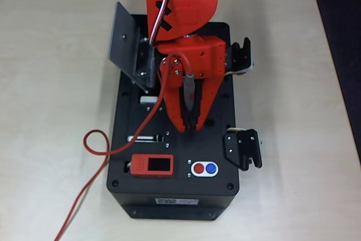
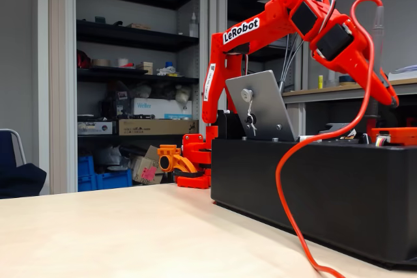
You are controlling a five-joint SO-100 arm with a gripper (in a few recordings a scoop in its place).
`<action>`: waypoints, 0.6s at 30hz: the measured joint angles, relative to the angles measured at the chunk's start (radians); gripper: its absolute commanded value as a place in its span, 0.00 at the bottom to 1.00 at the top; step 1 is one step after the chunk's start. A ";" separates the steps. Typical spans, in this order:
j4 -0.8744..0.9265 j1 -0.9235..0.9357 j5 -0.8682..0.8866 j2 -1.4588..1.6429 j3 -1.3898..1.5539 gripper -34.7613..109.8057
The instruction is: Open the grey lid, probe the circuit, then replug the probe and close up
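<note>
Our tool [image 1: 190, 123] pinches the slim, stiff probe [image 1: 189, 91] mid-shaft; we mind its springy red cable [image 1: 144, 122] tugging sideways.

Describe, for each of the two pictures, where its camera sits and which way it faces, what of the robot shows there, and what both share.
Overhead view: above the table, facing straight down on the black box; the red arm reaches down the picture, gripper holding the probe.
Fixed view: low at table height, facing the box's long side; the whole arm arches right.
Shared: the raised grey lid and the red cable.
</note>
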 measured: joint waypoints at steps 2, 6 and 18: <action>-0.002 0.002 0.005 0.000 0.000 0.24; -0.002 0.003 0.034 0.000 0.000 0.25; 0.006 -0.005 0.130 0.006 0.040 0.24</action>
